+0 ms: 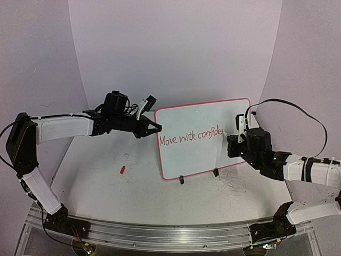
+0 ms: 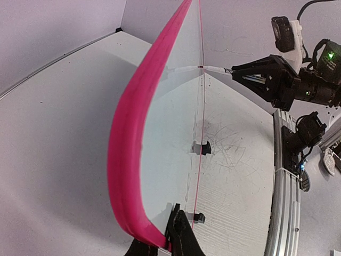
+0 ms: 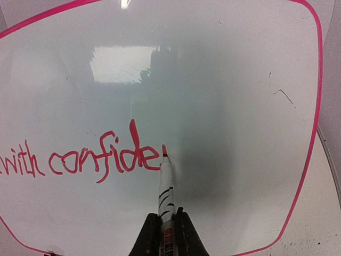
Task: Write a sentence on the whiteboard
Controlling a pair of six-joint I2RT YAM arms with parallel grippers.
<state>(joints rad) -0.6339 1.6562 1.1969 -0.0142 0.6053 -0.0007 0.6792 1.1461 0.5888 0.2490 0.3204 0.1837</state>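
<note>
The whiteboard (image 1: 197, 160) stands upright on the table, red-rimmed, with its face toward the arms. The sentence (image 1: 191, 138) reads "Move with confide" in red. My left gripper (image 1: 154, 128) is shut on the board's left edge; its wrist view shows the pink rim (image 2: 133, 133) pinched between the dark fingers (image 2: 184, 237). My right gripper (image 3: 167, 224) is shut on a white marker (image 3: 166, 186). The marker's red tip touches the board (image 3: 224, 80) just right of the last letter of the sentence (image 3: 101, 160). From the left wrist view, the marker (image 2: 213, 68) meets the board's face.
A small red cap (image 1: 122, 170) lies on the table left of the board. Two black clip feet (image 1: 181, 180) (image 1: 216, 172) hold the board up. Grey scribble marks (image 1: 234, 184) cover the table in front of it. A metal rail (image 1: 170, 234) runs along the near edge.
</note>
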